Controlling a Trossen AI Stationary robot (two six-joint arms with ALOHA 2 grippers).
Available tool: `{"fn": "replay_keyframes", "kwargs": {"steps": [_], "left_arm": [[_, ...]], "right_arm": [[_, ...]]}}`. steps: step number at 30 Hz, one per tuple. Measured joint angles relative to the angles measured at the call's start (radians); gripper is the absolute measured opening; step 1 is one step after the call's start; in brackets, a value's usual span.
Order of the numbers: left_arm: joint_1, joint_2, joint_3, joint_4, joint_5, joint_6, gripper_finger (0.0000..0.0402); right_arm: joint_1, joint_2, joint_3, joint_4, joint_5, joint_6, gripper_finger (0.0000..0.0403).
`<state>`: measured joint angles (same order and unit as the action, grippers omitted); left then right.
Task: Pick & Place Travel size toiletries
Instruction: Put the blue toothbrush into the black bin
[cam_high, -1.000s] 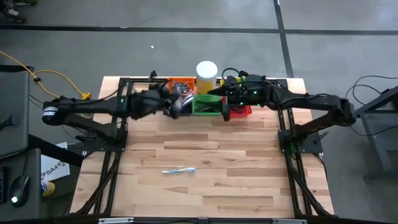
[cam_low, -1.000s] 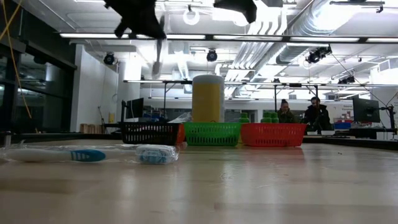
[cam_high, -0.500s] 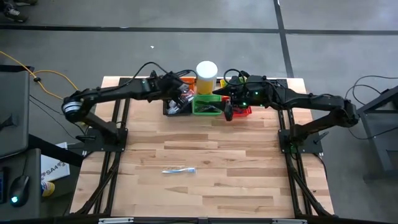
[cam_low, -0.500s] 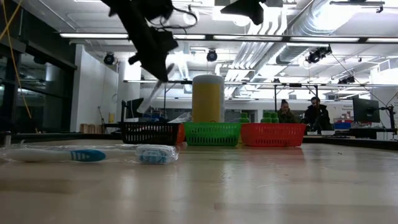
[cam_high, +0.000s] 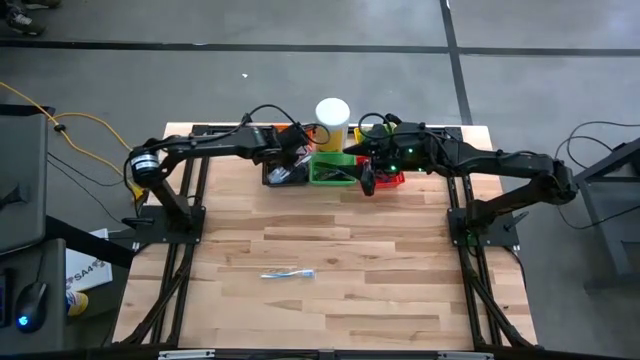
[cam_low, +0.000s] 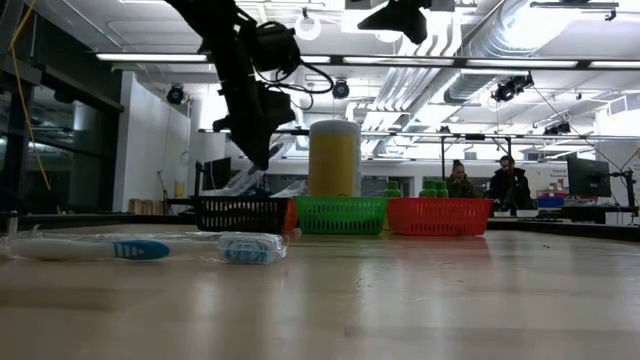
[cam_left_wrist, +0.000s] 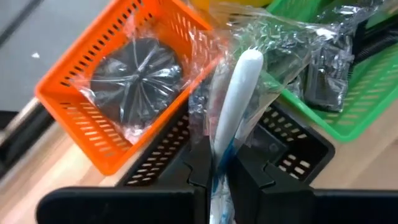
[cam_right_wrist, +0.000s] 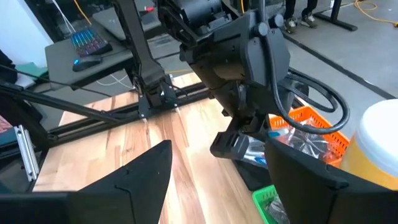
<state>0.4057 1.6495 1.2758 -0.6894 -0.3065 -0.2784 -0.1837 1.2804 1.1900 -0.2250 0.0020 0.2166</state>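
Observation:
My left gripper (cam_high: 290, 160) is shut on a clear-wrapped white-blue toothbrush (cam_left_wrist: 239, 93) and tips down over the black basket (cam_high: 283, 175). In the low view the wrapper (cam_low: 236, 182) hangs just above that basket's rim (cam_low: 240, 203). A second wrapped toothbrush (cam_high: 288, 273) lies flat on the table's near middle. The orange basket (cam_left_wrist: 118, 134) holds a dark coiled bundle (cam_left_wrist: 134, 74) in clear wrap. My right gripper (cam_right_wrist: 224, 186) stands open, high over the green basket (cam_high: 335, 172) and red basket (cam_high: 392, 178). My left gripper pinches the wrapped toothbrush between its two fingers at a blue-marked stretch of the handle (cam_left_wrist: 217, 168). The fingers slant down from the table's left, and the white handle runs on past their tips along them. The toothbrush is lifted over the black basket, crumpled wrapper around it.
A tall white cylinder (cam_high: 332, 113) stands behind the green basket. The baskets sit in a row at the table's far edge (cam_low: 342, 214). Bare wood lies between them and the toothbrush near the front (cam_low: 150, 248). People sit far off in the room (cam_low: 485, 182).
My left gripper has come down from high up toward the black basket, tipping more steeply downward, the wrapped toothbrush still in it. The arm's elbow has swung toward the far edge.

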Motion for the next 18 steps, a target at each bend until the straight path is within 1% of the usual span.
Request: {"fn": "replay_keyframes", "kwargs": {"steps": [3,6,13,18], "left_arm": [[0.0,0.007,0.0,-0.011,0.029,-0.015,0.0032],[0.0,0.019,0.0,-0.018,0.036,-0.015,0.0047],[0.0,0.018,0.002,-0.026,0.035,-0.015,0.0115],[0.0,0.018,0.043,-0.042,0.035,-0.015,0.0155]], "right_arm": [[0.0,0.0,0.0,-0.007,0.0,0.0,0.025],[0.0,0.0,0.0,-0.007,0.0,0.0,0.025],[0.0,0.0,0.0,-0.007,0.0,0.0,0.025],[0.0,0.0,0.0,-0.007,-0.001,0.0,0.025]]}}
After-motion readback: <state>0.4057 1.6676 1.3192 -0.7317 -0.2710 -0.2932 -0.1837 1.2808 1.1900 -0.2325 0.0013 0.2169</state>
